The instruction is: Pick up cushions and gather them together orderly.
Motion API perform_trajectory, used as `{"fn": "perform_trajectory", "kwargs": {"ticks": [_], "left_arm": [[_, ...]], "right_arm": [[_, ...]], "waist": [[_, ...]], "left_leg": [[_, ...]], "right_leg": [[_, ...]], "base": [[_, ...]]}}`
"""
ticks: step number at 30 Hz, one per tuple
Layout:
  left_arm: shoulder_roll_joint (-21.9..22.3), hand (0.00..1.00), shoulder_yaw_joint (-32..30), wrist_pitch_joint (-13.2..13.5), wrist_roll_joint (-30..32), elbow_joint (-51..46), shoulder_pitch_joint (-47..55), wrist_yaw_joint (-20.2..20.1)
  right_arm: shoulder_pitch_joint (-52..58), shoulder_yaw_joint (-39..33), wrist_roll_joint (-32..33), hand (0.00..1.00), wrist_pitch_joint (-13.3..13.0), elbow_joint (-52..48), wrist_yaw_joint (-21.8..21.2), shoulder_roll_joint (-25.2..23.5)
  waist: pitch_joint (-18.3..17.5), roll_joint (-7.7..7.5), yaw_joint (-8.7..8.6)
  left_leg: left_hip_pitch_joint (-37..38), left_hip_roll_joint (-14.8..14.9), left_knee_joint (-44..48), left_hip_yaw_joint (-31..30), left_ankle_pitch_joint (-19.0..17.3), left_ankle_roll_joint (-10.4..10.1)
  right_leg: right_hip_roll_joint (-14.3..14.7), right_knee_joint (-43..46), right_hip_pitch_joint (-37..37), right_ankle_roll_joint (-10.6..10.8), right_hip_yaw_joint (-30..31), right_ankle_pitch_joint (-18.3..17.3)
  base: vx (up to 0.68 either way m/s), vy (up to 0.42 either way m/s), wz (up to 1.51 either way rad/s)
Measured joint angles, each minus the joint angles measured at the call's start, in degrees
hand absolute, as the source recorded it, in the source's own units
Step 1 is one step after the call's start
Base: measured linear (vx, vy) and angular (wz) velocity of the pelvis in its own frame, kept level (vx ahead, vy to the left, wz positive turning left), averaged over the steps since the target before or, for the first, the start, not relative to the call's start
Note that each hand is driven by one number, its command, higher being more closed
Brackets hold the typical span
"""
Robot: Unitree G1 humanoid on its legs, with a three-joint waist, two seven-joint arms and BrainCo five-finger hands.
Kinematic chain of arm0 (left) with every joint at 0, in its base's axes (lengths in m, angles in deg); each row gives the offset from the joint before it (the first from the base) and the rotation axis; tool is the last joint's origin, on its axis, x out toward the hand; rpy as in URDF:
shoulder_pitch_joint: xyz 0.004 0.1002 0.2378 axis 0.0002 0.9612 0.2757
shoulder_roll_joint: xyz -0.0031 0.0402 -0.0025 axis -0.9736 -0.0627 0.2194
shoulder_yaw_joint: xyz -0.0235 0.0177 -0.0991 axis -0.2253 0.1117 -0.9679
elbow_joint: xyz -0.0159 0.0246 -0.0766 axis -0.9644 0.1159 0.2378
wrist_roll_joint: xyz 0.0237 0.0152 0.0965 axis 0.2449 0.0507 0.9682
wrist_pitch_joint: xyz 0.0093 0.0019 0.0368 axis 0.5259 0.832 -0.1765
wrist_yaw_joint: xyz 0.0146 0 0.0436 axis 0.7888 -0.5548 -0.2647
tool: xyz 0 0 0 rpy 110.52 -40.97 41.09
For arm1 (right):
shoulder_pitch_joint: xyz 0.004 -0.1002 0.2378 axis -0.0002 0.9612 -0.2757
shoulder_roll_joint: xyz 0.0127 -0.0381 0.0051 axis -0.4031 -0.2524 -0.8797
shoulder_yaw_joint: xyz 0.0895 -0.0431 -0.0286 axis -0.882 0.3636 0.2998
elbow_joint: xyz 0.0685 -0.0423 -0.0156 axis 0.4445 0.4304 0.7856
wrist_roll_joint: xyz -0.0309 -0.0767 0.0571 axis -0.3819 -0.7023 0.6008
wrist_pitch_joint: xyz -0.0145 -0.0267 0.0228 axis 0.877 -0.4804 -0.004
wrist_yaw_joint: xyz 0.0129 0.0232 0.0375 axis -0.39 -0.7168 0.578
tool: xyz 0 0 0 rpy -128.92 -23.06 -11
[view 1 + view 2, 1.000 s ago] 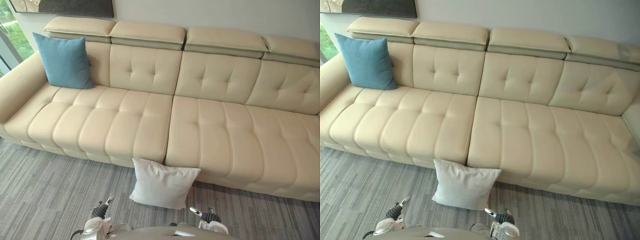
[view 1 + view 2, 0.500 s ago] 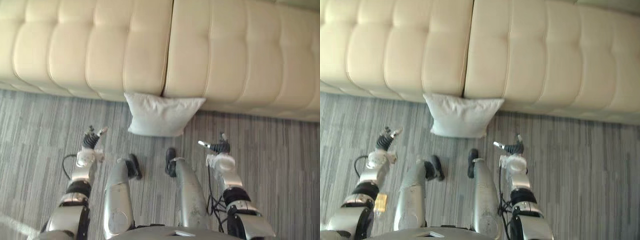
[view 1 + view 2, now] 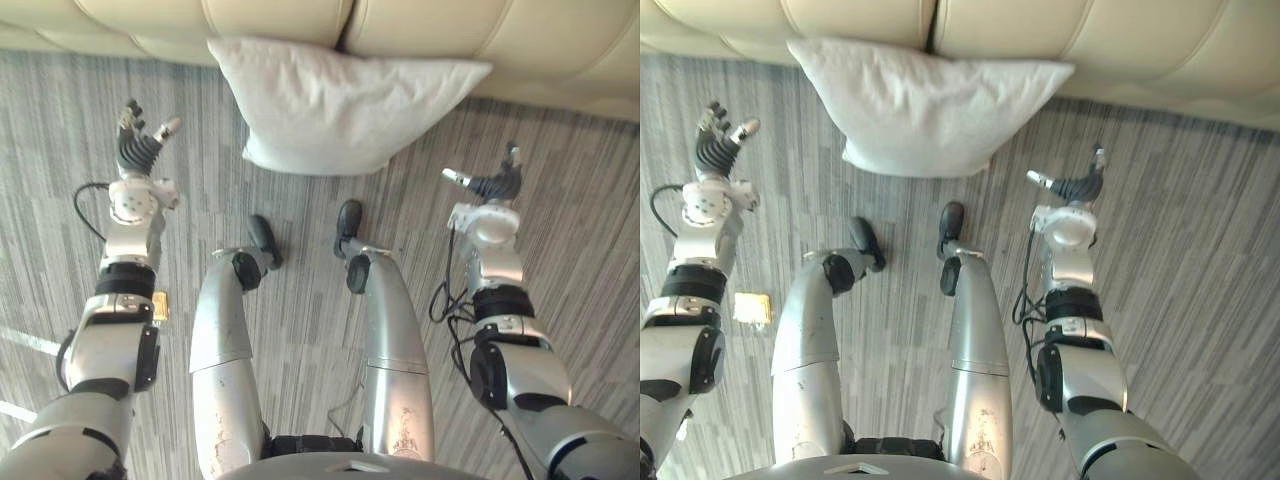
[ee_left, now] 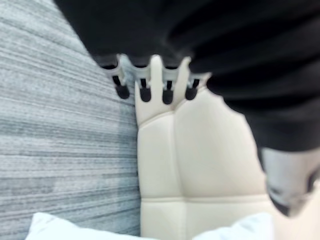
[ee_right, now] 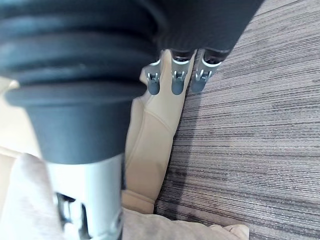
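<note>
The white cushion (image 3: 335, 100) leans widthways against the sofa (image 3: 560, 35), sitting between and just ahead of the left hand (image 3: 138, 150) and right hand (image 3: 492, 186), both spread and empty.

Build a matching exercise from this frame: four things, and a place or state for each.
Things:
1 white cushion
2 left hand
3 right hand
4 cream sofa

Place or state:
a open, to the right of the cushion
b along the far edge of the head view
c on the grey carpet, against the sofa
d open, to the left of the cushion

Pairs: 1-c, 2-d, 3-a, 4-b
</note>
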Motion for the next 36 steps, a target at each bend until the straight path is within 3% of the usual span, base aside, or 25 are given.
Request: {"fn": "perform_trajectory", "kwargs": {"ticks": [9,15,16,22,26,31,36], "left_arm": [[-0.3,0.00,10.0,-0.1,4.2,-4.7,-5.6,1.3],[2.1,0.00,13.7,-0.1,5.1,-9.2,-9.1,4.1],[3.2,1.00,13.9,-0.1,5.0,-10.2,-9.8,5.2],[7.4,1.00,14.7,-0.8,5.0,-11.2,-12.1,9.5],[6.9,1.00,14.5,-1.8,5.0,-13.2,-12.2,12.4],[6.9,1.00,13.7,-2.1,4.9,-13.4,-12.2,13.8],[9.2,1.00,12.6,-2.1,3.7,-19.8,-7.9,14.0]], "right_arm": [[-8.4,13.1,-0.5,0.00,-0.7,-6.8,1.9,1.1],[-12.9,15.2,-0.1,0.00,-1.1,-7.8,6.3,-2.5],[-13.0,15.3,0.1,1.00,-1.0,-9.0,7.0,-3.6],[-14.5,15.4,1.7,1.00,-0.5,-11.5,10.6,-8.5],[-14.5,15.4,1.7,1.00,0.0,-13.5,11.6,-9.1],[-12.5,15.4,1.7,1.00,0.2,-17.0,11.3,-9.3],[-7.6,15.4,1.8,1.00,0.1,-23.5,10.7,-11.3]], "waist": [[0.2,0.01,0.01],[0.3,0.00,-0.03],[0.3,0.00,-0.14],[0.2,0.01,-0.62],[0.2,0.04,-0.91],[0.1,0.07,-1.08],[0.1,0.08,-1.64]], "left_leg": [[-10.4,0.5,4.5,-1.5,0.4,0.0],[-13.2,0.7,5.3,-1.7,0.5,-0.1],[-13.3,0.6,5.0,-1.8,0.6,-0.2],[-13.2,0.1,4.5,-1.9,1.0,-0.4],[-13.0,-0.1,4.2,-1.9,1.6,-0.4],[-11.9,0.3,5.1,-3.1,1.7,-0.7],[-5.8,0.6,4.0,-3.3,1.2,-1.8]], "right_leg": [[-0.8,6.5,-11.1,-1.0,-0.4,-1.6],[-0.9,7.5,-13.8,-1.3,-0.5,-1.7],[-1.0,7.5,-13.8,-1.4,-0.5,-1.7],[-1.2,7.4,-13.8,-1.4,-0.6,-1.7],[-1.2,7.3,-13.7,-1.8,-0.6,-1.4],[-0.9,7.6,-11.8,-2.0,-1.6,-1.3],[-0.3,5.7,-5.6,-2.0,-1.9,-1.9]], "base": [[-0.07,-0.004,0.10],[-0.04,0.017,0.02],[0.00,0.000,0.00],[-0.03,0.028,0.03],[-0.04,0.017,0.04],[-0.05,0.009,-0.02],[-0.07,-0.004,-0.05]]}}
